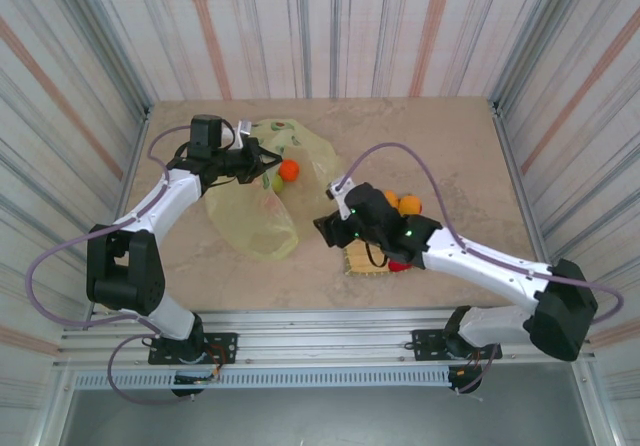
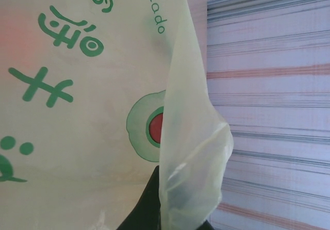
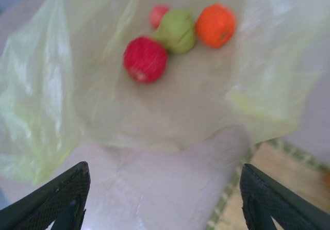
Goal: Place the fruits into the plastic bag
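Note:
The yellow-green plastic bag (image 1: pixel 250 216) lies on the table left of centre, its mouth facing right. My left gripper (image 1: pixel 256 160) is shut on the bag's upper rim and holds it up; the left wrist view has the film (image 2: pixel 191 152) pinched between dark fingers (image 2: pixel 147 201). Inside the bag (image 3: pixel 46 91) lie a red apple (image 3: pixel 145 59), a green pear (image 3: pixel 177 30), an orange (image 3: pixel 215 25) and a small pinkish fruit (image 3: pixel 158 14). My right gripper (image 3: pixel 165 201) stands open and empty just outside the mouth. Two oranges (image 1: pixel 403 203) and a red fruit (image 1: pixel 398 264) sit by the right arm.
A woven straw mat (image 1: pixel 362 260) lies under my right forearm, its edge in the right wrist view (image 3: pixel 268 160). Striped walls close the table on three sides. Bare tabletop (image 1: pixel 440 136) stretches to the far right.

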Tool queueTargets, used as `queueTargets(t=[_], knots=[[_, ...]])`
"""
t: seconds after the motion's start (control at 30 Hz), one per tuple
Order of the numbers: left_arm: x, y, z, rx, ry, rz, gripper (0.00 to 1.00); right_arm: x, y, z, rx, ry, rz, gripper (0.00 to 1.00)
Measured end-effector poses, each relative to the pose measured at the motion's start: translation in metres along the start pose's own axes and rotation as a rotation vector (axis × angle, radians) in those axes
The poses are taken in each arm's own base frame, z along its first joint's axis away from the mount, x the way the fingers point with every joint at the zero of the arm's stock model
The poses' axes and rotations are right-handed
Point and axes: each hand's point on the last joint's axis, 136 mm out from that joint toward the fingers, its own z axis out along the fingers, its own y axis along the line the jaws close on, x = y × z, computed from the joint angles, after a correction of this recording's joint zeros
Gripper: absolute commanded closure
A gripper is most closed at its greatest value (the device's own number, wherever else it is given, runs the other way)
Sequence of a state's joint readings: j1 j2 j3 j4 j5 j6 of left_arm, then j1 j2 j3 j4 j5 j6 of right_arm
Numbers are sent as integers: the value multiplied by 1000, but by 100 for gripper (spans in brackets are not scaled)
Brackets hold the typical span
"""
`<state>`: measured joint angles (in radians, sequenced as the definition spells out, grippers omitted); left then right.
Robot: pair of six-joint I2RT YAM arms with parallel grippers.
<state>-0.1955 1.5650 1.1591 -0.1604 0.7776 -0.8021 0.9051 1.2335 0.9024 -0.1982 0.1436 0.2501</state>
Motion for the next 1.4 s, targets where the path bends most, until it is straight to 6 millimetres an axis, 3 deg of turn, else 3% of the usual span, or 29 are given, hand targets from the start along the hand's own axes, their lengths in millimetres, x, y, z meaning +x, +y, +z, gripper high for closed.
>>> queueTargets(t=[0.1, 0.23, 0.5, 0.6, 0.77, 1.03, 1.17, 1.23, 1.4], knots=[[0, 0, 0, 0, 0, 0, 100, -7, -30, 2, 80, -20, 42, 8], [0, 0, 0, 0, 0, 0, 100, 3, -61, 21, 159, 18, 79, 4], [0, 0, 0, 1, 1, -1, 100, 40, -75, 97, 166, 127, 97, 6], [0, 0, 0, 0, 0, -4, 100, 49, -78, 128, 167, 150, 104, 12], [0, 0, 0, 0, 0, -8, 100, 43, -80, 161, 157, 128, 144, 41], [0, 0, 0, 1, 1, -8, 100, 34, -83, 163, 169, 91, 174, 78], [0, 0, 0, 1, 1, -7, 100, 23, -84, 147, 182, 80, 172, 95], [1, 0, 0, -1, 2, -9, 100, 12, -82, 134, 182, 64, 170, 100], [4, 4, 0, -16, 16, -17, 100, -12, -77, 95, 168, 41, 164, 100]])
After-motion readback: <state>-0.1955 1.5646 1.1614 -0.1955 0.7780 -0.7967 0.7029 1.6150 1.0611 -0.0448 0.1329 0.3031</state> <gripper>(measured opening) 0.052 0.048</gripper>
